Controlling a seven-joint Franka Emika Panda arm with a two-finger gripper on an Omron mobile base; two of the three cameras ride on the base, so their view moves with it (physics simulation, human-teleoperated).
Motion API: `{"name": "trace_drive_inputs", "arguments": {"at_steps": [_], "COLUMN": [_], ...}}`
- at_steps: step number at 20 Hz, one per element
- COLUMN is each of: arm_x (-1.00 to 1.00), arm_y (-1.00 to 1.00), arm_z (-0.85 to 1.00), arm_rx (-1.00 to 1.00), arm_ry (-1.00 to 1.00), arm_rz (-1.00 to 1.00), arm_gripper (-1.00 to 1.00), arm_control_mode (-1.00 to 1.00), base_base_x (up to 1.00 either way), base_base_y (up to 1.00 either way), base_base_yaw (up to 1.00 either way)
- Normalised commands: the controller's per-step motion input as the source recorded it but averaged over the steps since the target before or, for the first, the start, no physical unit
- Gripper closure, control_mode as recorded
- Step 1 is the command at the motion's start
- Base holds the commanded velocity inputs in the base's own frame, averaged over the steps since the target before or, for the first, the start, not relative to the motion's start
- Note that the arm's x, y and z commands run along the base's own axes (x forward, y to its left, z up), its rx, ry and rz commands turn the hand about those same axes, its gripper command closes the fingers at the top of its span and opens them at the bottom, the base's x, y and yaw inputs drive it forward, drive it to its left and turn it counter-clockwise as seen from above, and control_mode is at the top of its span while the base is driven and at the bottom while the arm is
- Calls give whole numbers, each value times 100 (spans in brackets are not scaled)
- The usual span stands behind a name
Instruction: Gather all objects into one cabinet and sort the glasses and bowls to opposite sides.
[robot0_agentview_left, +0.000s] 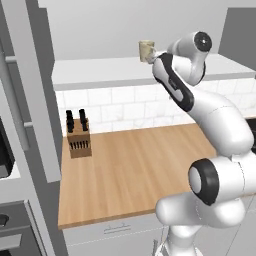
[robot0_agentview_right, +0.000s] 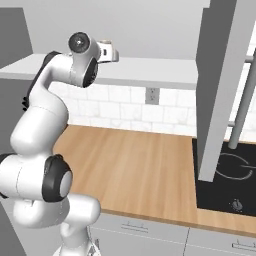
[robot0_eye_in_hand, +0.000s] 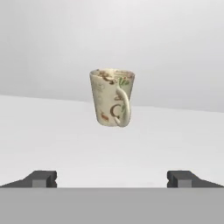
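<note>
A beige handled mug (robot0_eye_in_hand: 112, 97), one of the glasses, stands upright on the cabinet's white shelf board (robot0_eye_in_hand: 52, 131), its handle turned toward me. My gripper (robot0_eye_in_hand: 113, 179) is open and level with the shelf, short of the mug, with nothing between its fingertips (robot0_eye_in_hand: 43, 178). In the left base view the mug (robot0_agentview_left: 146, 51) sits on the shelf board (robot0_agentview_left: 95, 72) just left of my raised wrist. The cabinet's tall grey door (robot0_agentview_right: 220, 90) stands open at the right with its long bar handle (robot0_agentview_right: 243, 102). The bowl and the other cups are out of view.
Below the shelf lies a wooden counter (robot0_agentview_left: 135, 170) with a knife block (robot0_agentview_left: 78, 135) at its back left. A black cooktop (robot0_agentview_right: 225, 175) adjoins the counter on the right. Another grey door (robot0_agentview_left: 37, 90) hangs open at the left. Light grey drawers (robot0_agentview_right: 150, 235) run under the counter.
</note>
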Motion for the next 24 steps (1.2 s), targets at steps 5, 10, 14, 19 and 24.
{"name": "trace_drive_inputs", "arguments": {"at_steps": [5, 10, 14, 19, 24], "arm_x": [43, 46, 44, 38, 38], "arm_y": [9, 4, 0, 0, 0], "arm_z": [8, 0, 0, 0, 0], "arm_rx": [0, 0, 0, 0, 0], "arm_ry": [13, 13, 10, 7, 4], "arm_rz": [0, 2, 5, 7, 7], "arm_gripper": [-100, -100, -100, -100, -100], "arm_control_mode": [-100, -100, -100, -100, -100], "base_base_x": [0, 0, 0, 0, 0], "base_base_y": [0, 0, 0, 0, 0], "base_base_yaw": [0, 0, 0, 0, 0]}}
